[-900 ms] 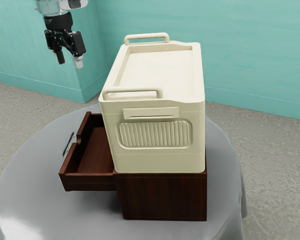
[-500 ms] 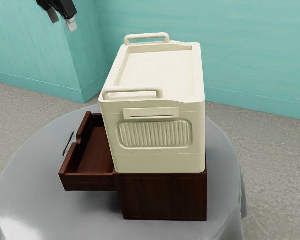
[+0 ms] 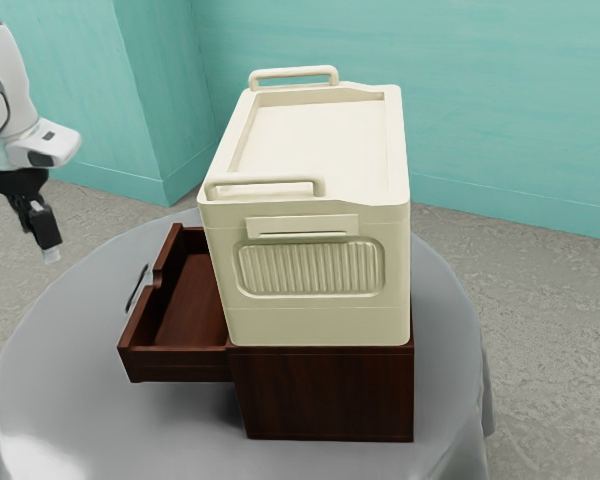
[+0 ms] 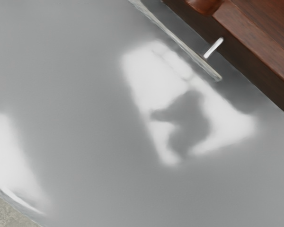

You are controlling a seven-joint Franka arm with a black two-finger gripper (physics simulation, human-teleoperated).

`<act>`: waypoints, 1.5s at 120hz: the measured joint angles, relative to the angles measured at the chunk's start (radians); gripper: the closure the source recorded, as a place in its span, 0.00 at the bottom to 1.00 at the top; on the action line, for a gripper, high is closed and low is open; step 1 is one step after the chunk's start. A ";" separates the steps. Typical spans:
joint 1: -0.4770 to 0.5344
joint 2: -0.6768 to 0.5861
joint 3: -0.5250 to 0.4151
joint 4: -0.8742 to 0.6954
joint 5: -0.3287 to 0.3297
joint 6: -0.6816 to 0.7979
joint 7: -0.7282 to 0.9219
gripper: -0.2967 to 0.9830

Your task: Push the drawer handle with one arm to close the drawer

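Observation:
At the exterior view's left, my gripper (image 3: 46, 242) points down above the table's far left edge, apart from the handle. The dark red-brown drawer (image 3: 188, 302) stands pulled out of its cabinet (image 3: 328, 395), toward the exterior view's left. Its thin metal handle (image 3: 137, 287) is on the outer face, between my gripper and the drawer. In the wrist view the handle (image 4: 191, 54) shows as a long bar with a short post, beside the drawer's wooden front (image 4: 255, 68). Whether my gripper is open or shut cannot be made out.
A large cream box (image 3: 305, 270) with two raised top handles rests on the cabinet. The round table (image 3: 75, 390) has a glossy grey cover, which reflects light in the wrist view. Teal walls (image 3: 460, 100) stand behind.
My hand first rose toward the exterior view's upper left, then came down lower and farther left, with more of the white arm now in view. Drawer and box have stayed put.

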 joint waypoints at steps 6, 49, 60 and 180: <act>-0.020 0.010 0.038 -0.009 0.007 0.040 0.033 0.23; -0.107 0.168 0.165 -0.084 0.042 0.300 0.295 0.56; -0.113 0.201 0.165 -0.099 0.021 0.358 0.357 0.65; -0.159 0.283 0.046 -0.163 -0.233 0.603 0.812 0.84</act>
